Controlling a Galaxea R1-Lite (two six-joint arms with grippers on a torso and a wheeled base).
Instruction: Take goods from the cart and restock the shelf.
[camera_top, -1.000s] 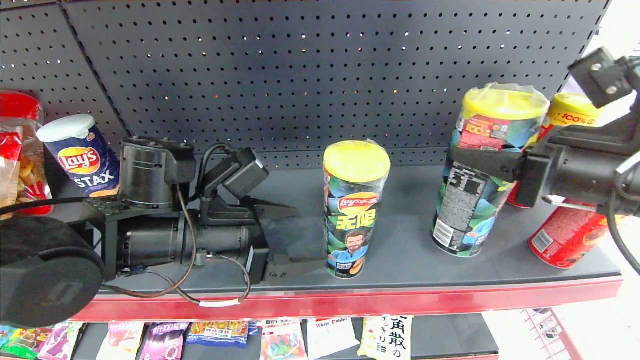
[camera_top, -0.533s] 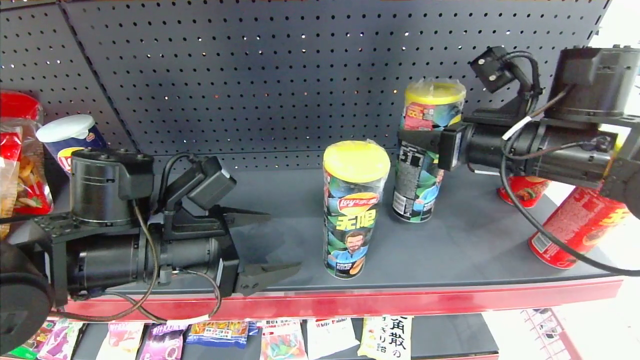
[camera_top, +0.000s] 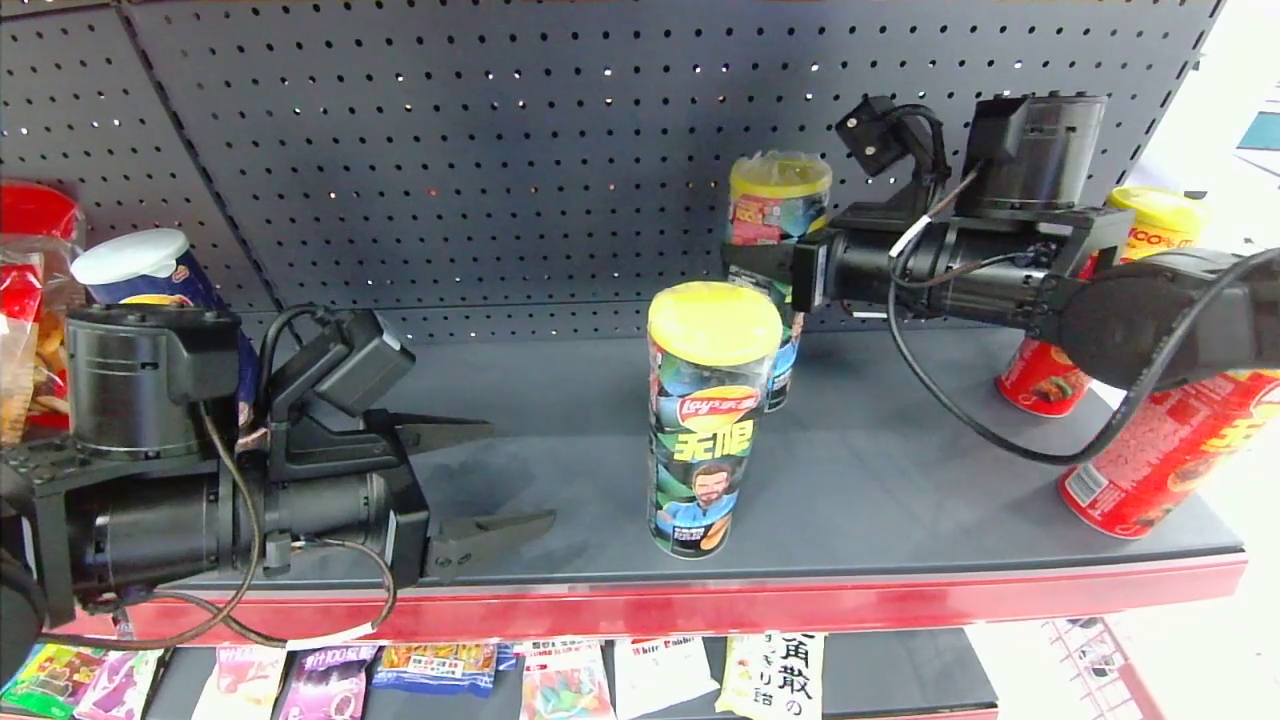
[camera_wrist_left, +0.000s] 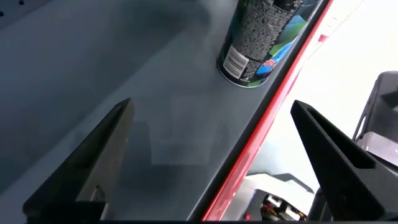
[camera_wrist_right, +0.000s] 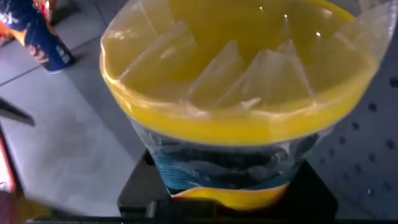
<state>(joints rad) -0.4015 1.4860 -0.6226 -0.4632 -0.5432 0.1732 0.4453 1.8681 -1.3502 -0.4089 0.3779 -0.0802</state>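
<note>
The right gripper (camera_top: 768, 258) reaches over the dark grey metal shelf with a red front lip (camera_top: 900, 500), its fingers (camera_top: 750, 266) pinching a tall cylindrical crisp can with a glossy green-and-blue printed wall and a yellow plastic lid under crinkled clear film (camera_top: 778, 200) (camera_wrist_right: 242, 87); that can is upright near the perforated grey back panel (camera_top: 520, 150), just behind a second can of the same kind (camera_top: 712, 420) (camera_wrist_left: 258, 37) standing mid-shelf near the front edge; whether the held can rests on the shelf cannot be told. The left gripper (camera_top: 515, 478) (camera_wrist_left: 211, 162) lies low over the shelf's left part, its tapered black fingers spread wide around nothing. At the right are two red cylindrical cans, one upright at the back (camera_top: 1040, 380), one tilted at the front (camera_top: 1160, 460); at the far left stands one blue can with a white lid (camera_top: 135, 265) (camera_wrist_right: 43, 40) beside crinkly snack bags (camera_top: 25, 320). Flat glossy packets (camera_top: 560, 675) line the shelf below.
</note>
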